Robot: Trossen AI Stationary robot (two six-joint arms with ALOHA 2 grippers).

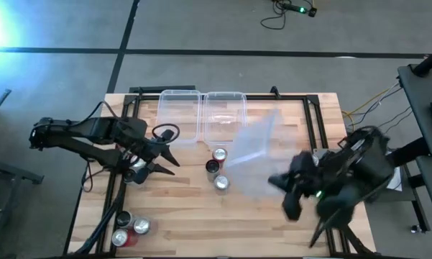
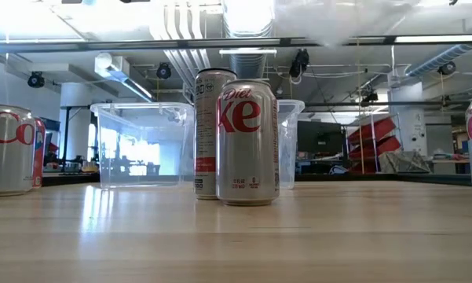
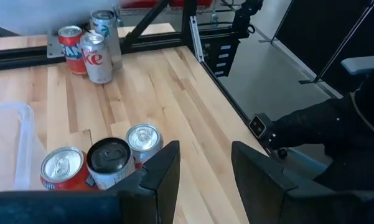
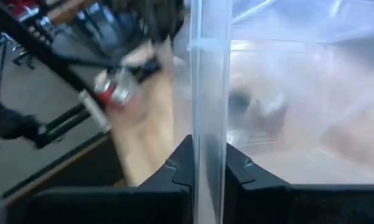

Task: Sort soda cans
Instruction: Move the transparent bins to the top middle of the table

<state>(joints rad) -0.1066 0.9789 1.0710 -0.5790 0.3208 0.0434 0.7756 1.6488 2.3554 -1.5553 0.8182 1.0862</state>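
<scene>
wood planks make up the bench (image 1: 201,223), and it sits in a big room with grey floor all around.

two clear bins (image 1: 201,115) rest side by side at the far edge of the bench, in the middle. they look empty, so they are likely where the cans should go, each kind in its own bin.

a third clear bin (image 4: 208,93) is up in the air, tilted, over the right part of the bench. the right tool (image 4: 208,163) is pressed together on its thin wall, pinching it. i think the arm carries it so it can be set down as one more place for sorting.

three soda cans (image 1: 217,167) stand close together near the middle of the bench, by the front edge of the two bins. one is red, one is dark and one is silver. they stand upright, so they are easy to grab from the side.

three more cans (image 1: 129,226) stand at the near left corner of the bench.

the left tool (image 3: 202,165) hangs over the left side of the bench with its fingers spread a bit and nothing between them. it points toward the middle cans, so it looks ready to reach for one. no can is in a bin yet.
</scene>
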